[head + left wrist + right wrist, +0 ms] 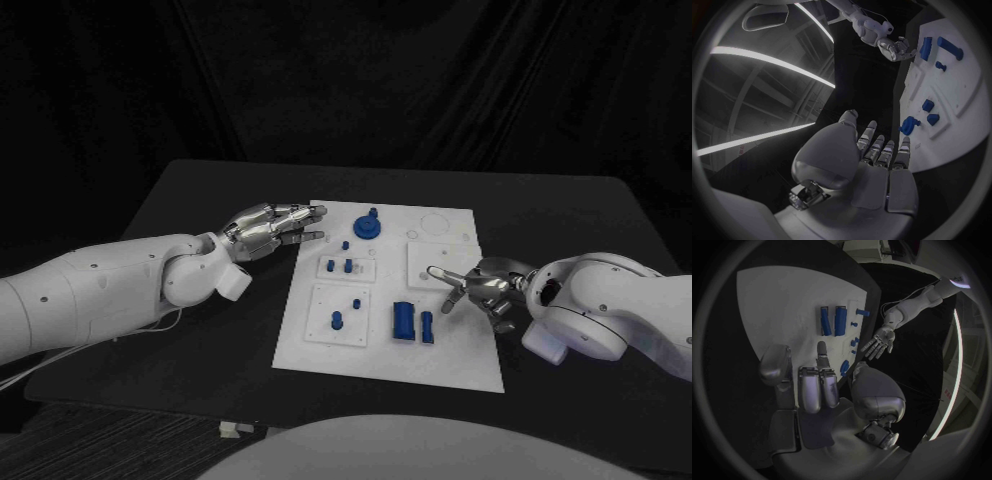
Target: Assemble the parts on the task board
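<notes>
The task board [387, 355] is a white plate lying flat in the middle of the black table [188, 200], its long axis running away from the robot. It sits between the two hands. The left hand [270, 226] hovers just off the board's far left corner, fingers straight and apart, holding nothing. The right hand [480, 288] is over the board's right edge, index finger pointing out and the other fingers curled in, and as far as the head view shows it grasps nothing either.

The two blue blocks [413, 322] lie side by side near the board's near edge, just left of the right hand, which is likely the nearer one. The round blue part [369, 226] with a stub on top sits at the far end, just right of the left hand's fingertips. Small blue pegs [336, 266] stand between.
</notes>
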Robot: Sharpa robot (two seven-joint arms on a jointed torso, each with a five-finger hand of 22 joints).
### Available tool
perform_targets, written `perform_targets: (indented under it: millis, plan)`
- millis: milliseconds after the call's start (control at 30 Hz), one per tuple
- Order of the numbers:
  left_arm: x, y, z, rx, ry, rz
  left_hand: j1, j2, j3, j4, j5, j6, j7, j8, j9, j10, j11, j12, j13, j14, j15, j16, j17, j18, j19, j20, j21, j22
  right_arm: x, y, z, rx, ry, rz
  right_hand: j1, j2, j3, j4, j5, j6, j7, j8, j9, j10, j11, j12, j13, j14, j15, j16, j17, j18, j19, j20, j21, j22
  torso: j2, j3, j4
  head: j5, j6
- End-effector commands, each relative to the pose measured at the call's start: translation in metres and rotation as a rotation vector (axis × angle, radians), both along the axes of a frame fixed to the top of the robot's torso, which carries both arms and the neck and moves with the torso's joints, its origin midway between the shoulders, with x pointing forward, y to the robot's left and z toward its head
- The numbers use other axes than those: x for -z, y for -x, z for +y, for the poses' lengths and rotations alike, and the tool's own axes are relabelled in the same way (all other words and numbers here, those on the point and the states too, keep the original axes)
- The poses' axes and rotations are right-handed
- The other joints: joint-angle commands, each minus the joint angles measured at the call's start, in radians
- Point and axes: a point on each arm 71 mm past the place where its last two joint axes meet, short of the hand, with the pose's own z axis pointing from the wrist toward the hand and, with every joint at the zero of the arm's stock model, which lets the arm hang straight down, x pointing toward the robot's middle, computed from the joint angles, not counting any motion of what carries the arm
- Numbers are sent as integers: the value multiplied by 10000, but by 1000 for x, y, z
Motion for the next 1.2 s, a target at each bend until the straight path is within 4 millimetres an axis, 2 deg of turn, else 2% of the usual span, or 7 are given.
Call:
perform_targets:
  millis: [33,333,867,1200]
  plan:
    - [0,1,-1,51,180,-2,107,-5,46,-33,65,51,178,46,12,29,65,63,13,45,32,45,12,-155,64,17,38,-5,-9,-4,5,-471,-434,-1535,-59,213,-319,-3,-44,-248,94,-244,-276,1048,103,25,2635,877,118,41,1663,-81,46,72,144,1378,7,-2,1,-15,1]
    - [-1,1,-1,41,181,-4,117,-14,58,-52,90,76,185,60,15,51,78,85,18,51,28,52,14,-160,68,17,38,-9,-3,-1,11,-1047,-379,-1226,-62,455,-776,-5,-49,-399,187,-480,-652,1048,198,25,2635,864,196,32,1612,-90,35,142,254,1391,2,-2,4,-2,1]
    - [0,1,0,22,174,-12,118,-33,57,-66,104,89,192,68,17,40,84,82,15,48,30,51,13,-164,72,17,39,-8,10,5,19,-1554,79,-312,274,439,-1038,-48,-29,-358,213,-546,-882,1048,226,25,2635,855,226,23,1568,-90,34,183,323,1397,1,-2,-2,-10,1]
    - [0,1,-1,48,156,20,118,-36,60,-70,111,91,194,70,17,38,85,82,15,47,31,49,12,-166,69,17,38,-17,14,6,19,-1611,355,38,338,535,-1081,-17,-13,-347,220,-565,-957,1048,233,25,2635,840,232,-2,1486,-75,14,193,265,1379,2,-1,1,-6,1]
